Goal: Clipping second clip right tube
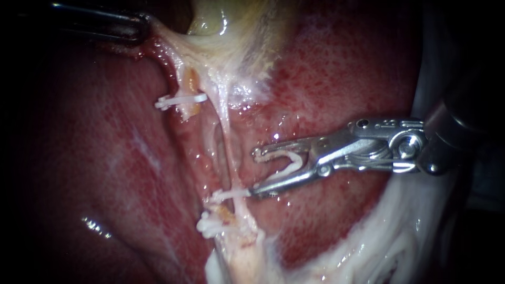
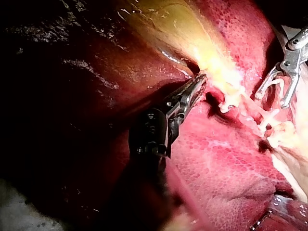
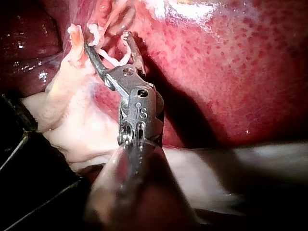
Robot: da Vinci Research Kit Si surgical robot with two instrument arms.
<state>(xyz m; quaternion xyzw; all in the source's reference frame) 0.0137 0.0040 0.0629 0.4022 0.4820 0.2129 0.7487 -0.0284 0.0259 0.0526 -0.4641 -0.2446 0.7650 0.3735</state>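
1. Right tube (image 1: 227,152): there it is, a thin pale strand running down the middle of the endoscope view. It lies over the liver (image 1: 336,68) and stretches away from the gallbladder (image 1: 210,21).
2. One lower clip (image 1: 231,195) already sits across it near the bottom. An upper clip (image 1: 181,100) crosses the left tube (image 1: 184,84).
3. Right instrument (image 1: 255,173) reaches in from the right. Its hand stands wide but not empty, with both jaws cradling a white loaded clip (image 1: 294,160). The tips are just beside the tube, and the lower one is close against the lower clip. As far as I can see, the tube is not yet between them.
4. Left instrument (image 1: 141,25), up in the corner: its hand looks clenched on the edge of the gallbladder, and the strand looks taut. I'd say that tension helps, because it lifts the tube clear of the liver.
5. The next move, to my eye, is to slide forward until the tube sits deep in the loaded clip, with both tips showing past its far side.
6. Shift a touch up the tube first, so a clear gap is left above the lower clip. Then square the hand across the tube rather than slanting it.
7. What to watch for: liver caught behind the tips, or only half the tube taken. Squeeze only once the whole width is inside.
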